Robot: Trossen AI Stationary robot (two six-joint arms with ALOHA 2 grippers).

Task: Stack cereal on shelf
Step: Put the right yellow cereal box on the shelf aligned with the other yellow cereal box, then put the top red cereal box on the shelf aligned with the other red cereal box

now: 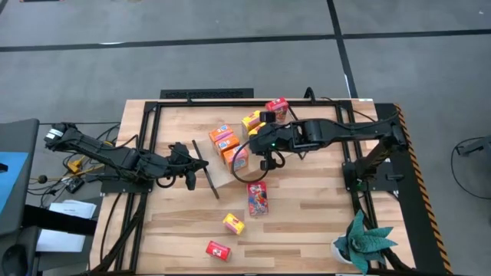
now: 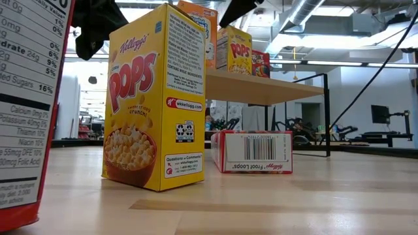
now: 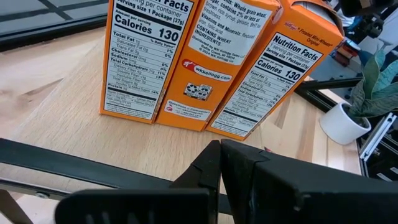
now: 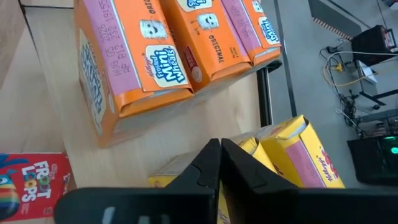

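Note:
The shelf (image 1: 219, 178), a light-wood board with a black rod frame (image 3: 62, 165), stands mid-table. Three orange cereal boxes (image 1: 230, 149) stand upright on it in a row, with yellow boxes (image 1: 254, 124) and a red one (image 1: 278, 107) behind them. On the tabletop, a Froot Loops box (image 1: 258, 198) lies flat, a yellow Pops box (image 2: 150, 98) stands upright, and a red box (image 1: 219, 250) stands nearest the near edge. My left gripper (image 3: 221, 149) is shut, at the shelf's left end, facing the orange boxes (image 3: 186, 56). My right gripper (image 4: 221, 149) is shut above the yellow boxes (image 4: 292, 149), beside the orange row (image 4: 155, 56).
A potted plant (image 1: 360, 241) stands at the table's near right corner. Black rails (image 1: 149, 153) run along the table's left and right sides. Bare wood lies between the shelf and the near edge, around the three loose boxes.

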